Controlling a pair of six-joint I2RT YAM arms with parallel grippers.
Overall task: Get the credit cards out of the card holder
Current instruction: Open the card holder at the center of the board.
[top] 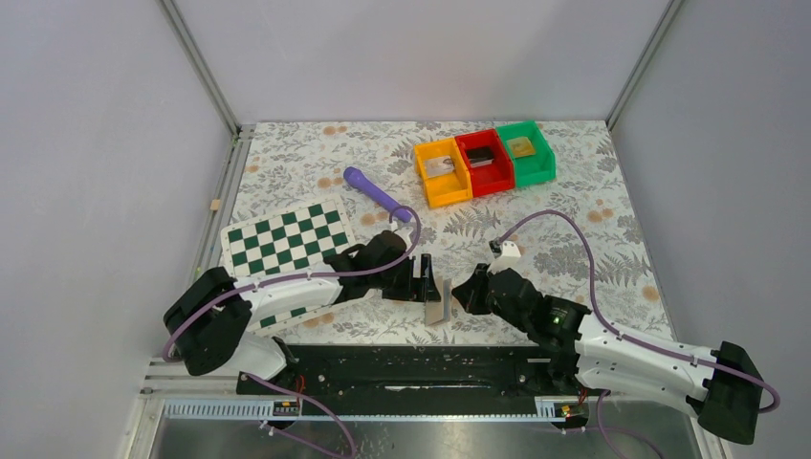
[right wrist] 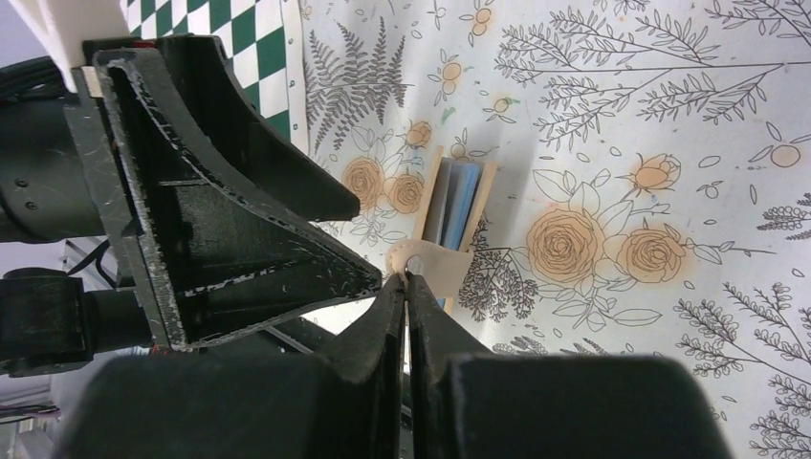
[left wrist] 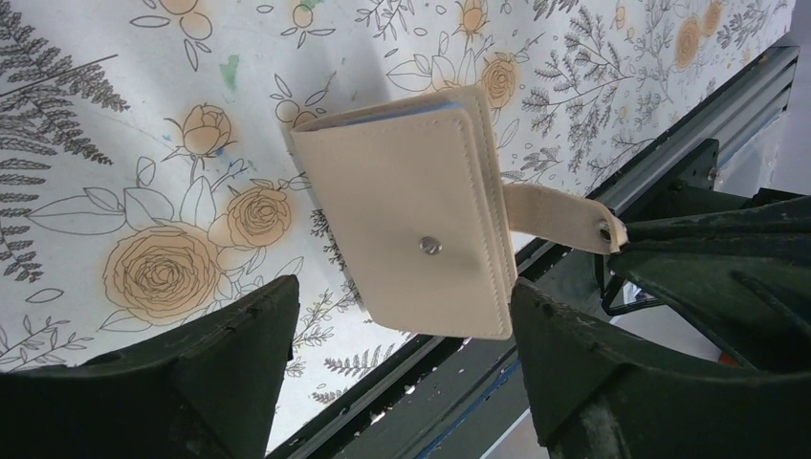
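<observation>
The holder (top: 437, 299) is standing upright on edge, closed, to the right of the board (top: 287, 251), near that board's lower right corner. The right gripper (right wrist: 406, 283), right of the holder, is pinching the snap strap (right wrist: 432, 262) with its jaws pressed together. The left gripper (left wrist: 402, 306), reaching across from the board's side, is standing released, its fingers (left wrist: 239, 344) spread to either side of the holder's snap face and touching nothing. Blue edges are showing in the holder's top.
</observation>
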